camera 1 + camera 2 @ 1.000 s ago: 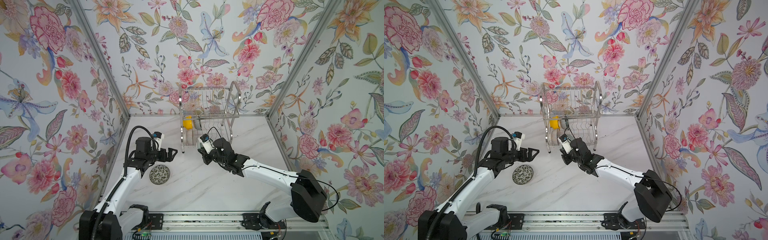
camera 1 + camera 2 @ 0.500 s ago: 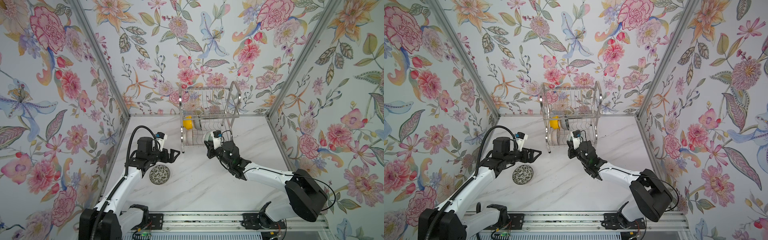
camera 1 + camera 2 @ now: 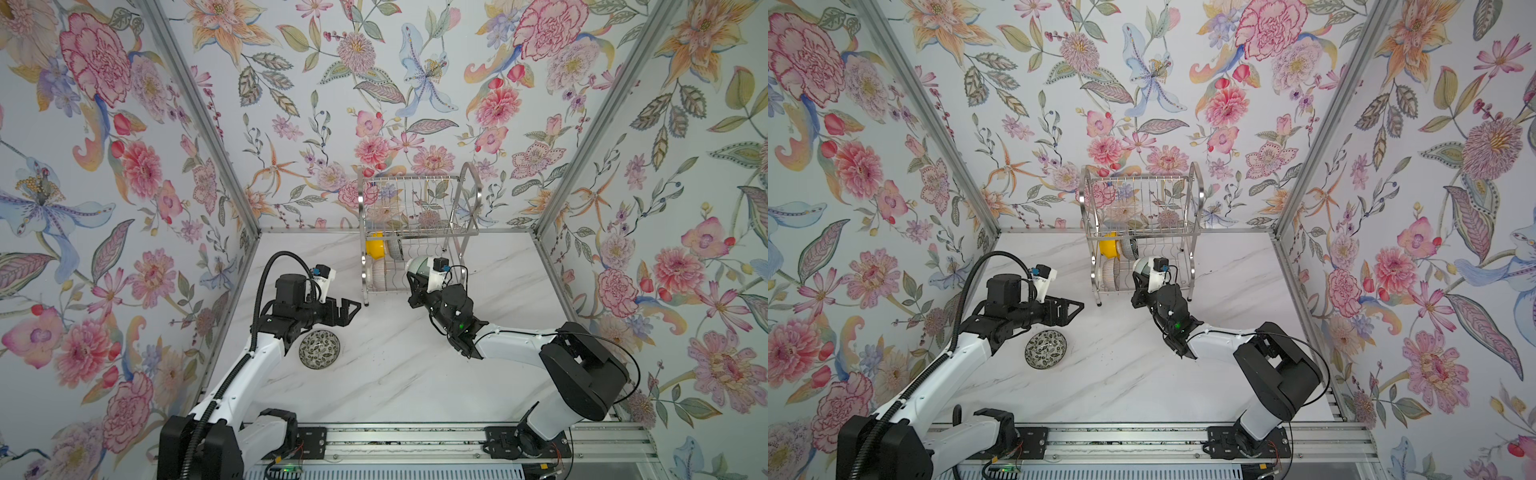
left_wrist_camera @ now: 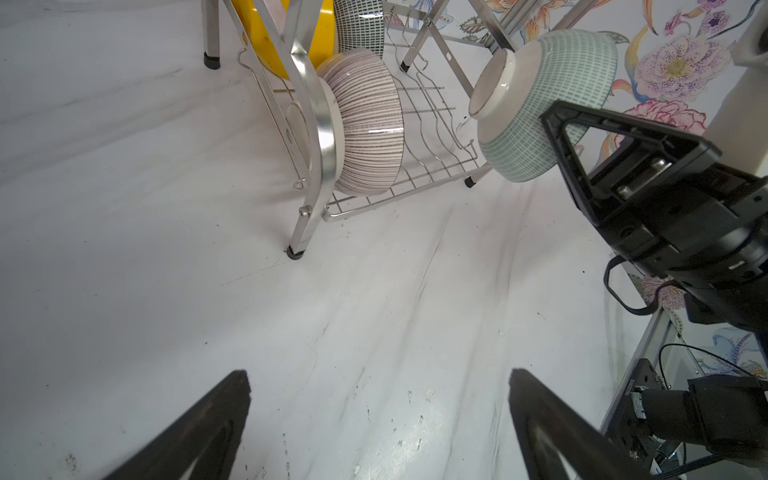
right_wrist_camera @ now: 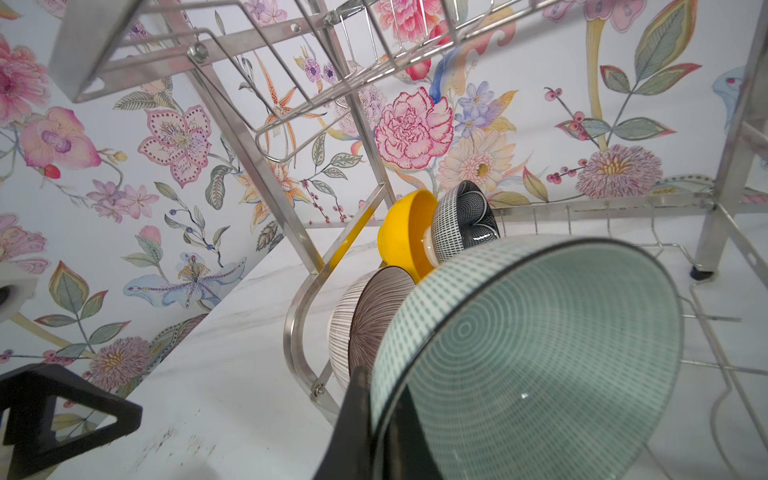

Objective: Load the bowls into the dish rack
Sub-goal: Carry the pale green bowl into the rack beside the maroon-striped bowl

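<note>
Right hand (image 5: 376, 401): my fingers are clamped together on the rim of the pale green bowl (image 5: 540, 353), one finger inside it and one outside.
Pale green bowl: I hold it tipped on its side, clear of the table (image 3: 395, 374), at the front of the dish rack's lower tier. I cannot tell whether it touches the wires.
Left hand (image 3: 349, 309): my fingers stand wide apart and hold nothing. The hand hovers over the table, near the rack's front left leg.
Speckled bowl (image 3: 319, 349): it sits upright on the table, just beside my left arm and well apart from the rack.
Dish rack (image 3: 409, 178): it stands at the back of the table against the flowered wall.
Lower tier, left end: the yellow bowl (image 3: 374, 248) and the navy bowl (image 3: 395, 249) stand on edge at the back. The pink ribbed bowl (image 4: 365, 124) stands on edge in front of them, beside the green one but apart from it.
</note>
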